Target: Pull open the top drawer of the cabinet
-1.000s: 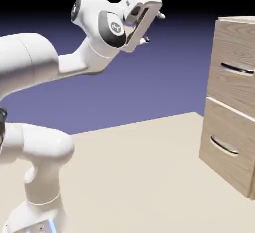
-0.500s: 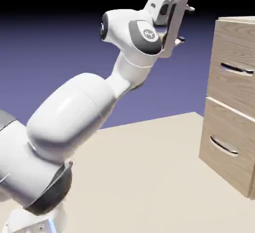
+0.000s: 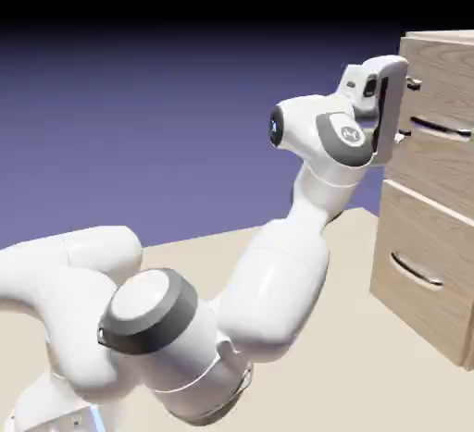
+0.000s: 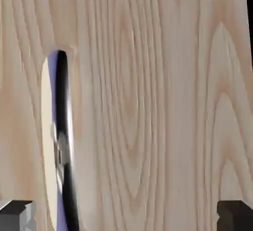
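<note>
Top drawer [image 3: 435, 129] is seen at the upper right of the exterior view, in the upper half of the tall wooden cabinet [image 3: 430, 264], and it looks fully pushed in. Its thin silver handle [image 3: 442, 128] is laid flat across the front, so its long side runs left to right along the drawer face. In the hand view the handle [image 4: 62, 141] is shown as a dark bar at the lower left, running up and down, because the camera is rolled. The drawer is judged to be stiff and fairly heavy, made to slide straight out, and the metal bar may be slippery. It is best held around the middle of the bar. The gripper [image 3: 407, 106] is held wide apart just in front of the drawer, with nothing between its fingers [image 4: 17, 214].
</note>
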